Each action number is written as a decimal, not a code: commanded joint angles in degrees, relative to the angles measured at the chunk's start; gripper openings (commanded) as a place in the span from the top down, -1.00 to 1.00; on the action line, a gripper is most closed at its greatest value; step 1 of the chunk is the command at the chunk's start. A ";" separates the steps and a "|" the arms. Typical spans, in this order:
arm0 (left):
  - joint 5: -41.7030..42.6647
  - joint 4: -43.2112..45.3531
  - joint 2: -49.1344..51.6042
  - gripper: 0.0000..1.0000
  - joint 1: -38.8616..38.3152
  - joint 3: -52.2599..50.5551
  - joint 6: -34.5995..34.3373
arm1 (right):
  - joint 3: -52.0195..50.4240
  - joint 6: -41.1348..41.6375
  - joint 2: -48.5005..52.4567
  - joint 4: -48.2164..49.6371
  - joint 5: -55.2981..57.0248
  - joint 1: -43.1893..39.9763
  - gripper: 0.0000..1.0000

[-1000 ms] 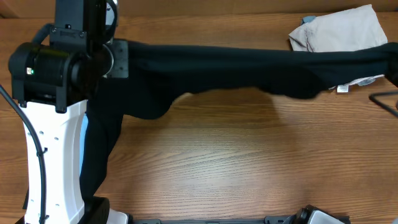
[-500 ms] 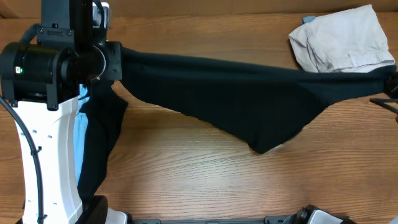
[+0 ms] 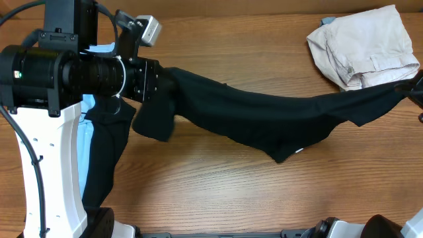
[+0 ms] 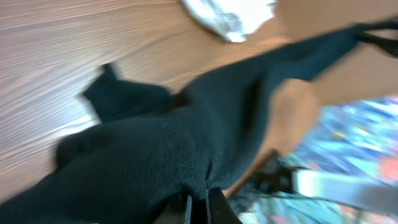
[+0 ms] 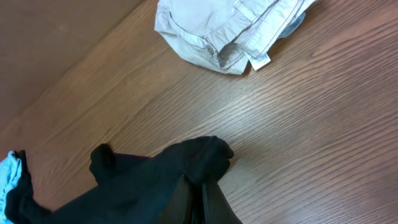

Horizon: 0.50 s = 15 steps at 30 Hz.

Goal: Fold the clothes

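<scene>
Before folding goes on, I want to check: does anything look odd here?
Yes. The black shirt hangs bunched like a rope between the left gripper and right gripper, sagging mid-table instead of lying flat. The beige garment at the far corner is crumpled.

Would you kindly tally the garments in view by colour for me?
black garments: 2
beige garment: 1
light blue tee: 1
Total: 4
</scene>
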 commanded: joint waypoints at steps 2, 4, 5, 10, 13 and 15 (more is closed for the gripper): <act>-0.37 0.11 -0.72 0.92 0.31 1.38 2.69 | -0.02 -1.05 -0.55 0.33 0.33 -0.44 0.92; -22.49 0.09 -0.68 0.92 0.31 0.70 -6.10 | -0.02 -1.05 -0.52 0.33 0.33 -0.44 0.92; -31.91 0.11 -0.68 0.92 0.31 -0.17 -10.01 | -0.02 -1.05 -0.52 0.33 0.33 -0.44 0.92; -45.77 0.11 0.09 0.92 0.31 -9.81 -13.94 | -0.02 -1.03 -0.52 0.35 0.33 -0.44 0.92; -43.82 0.11 1.38 0.92 0.31 -19.12 -13.92 | -0.04 -1.03 -0.48 0.70 0.33 -0.31 0.92; -43.60 0.11 2.21 0.91 0.31 -24.15 -13.66 | -0.04 -1.03 -0.22 0.94 0.33 0.09 0.92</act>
